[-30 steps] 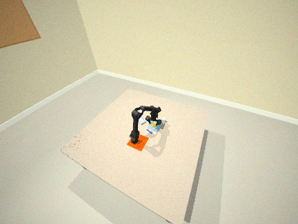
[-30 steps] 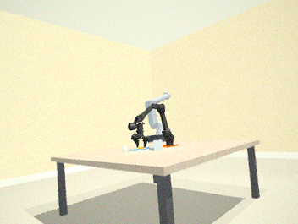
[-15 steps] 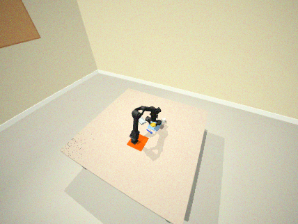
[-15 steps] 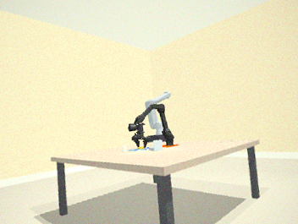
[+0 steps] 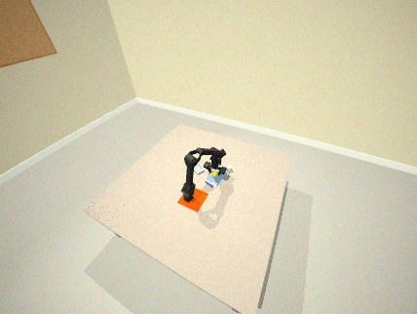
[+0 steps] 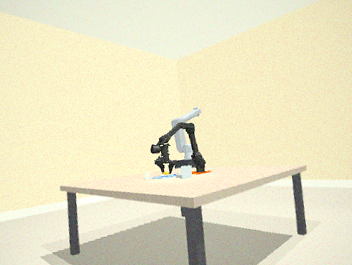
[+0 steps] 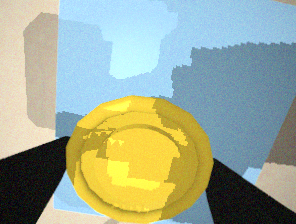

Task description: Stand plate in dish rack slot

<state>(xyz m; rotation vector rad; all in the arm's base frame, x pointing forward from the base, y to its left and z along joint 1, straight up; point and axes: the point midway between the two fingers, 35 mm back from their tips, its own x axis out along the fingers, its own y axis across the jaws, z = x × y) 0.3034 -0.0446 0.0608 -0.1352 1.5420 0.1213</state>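
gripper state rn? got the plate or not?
gripper: shut on the yellow plate, one finger on each side of its rim; the plate lies over the light blue mat.

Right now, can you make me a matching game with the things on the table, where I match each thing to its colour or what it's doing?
Things:
1. round yellow plate
2. flat light blue mat
3. black gripper fingers
4. orange square base plate

Colour or state:
A. under the foot of the black arm
B. lying beneath the plate
C. closed on the plate from both sides
D. yellow, gripped at its rim

Pairs: 1-D, 2-B, 3-C, 4-A
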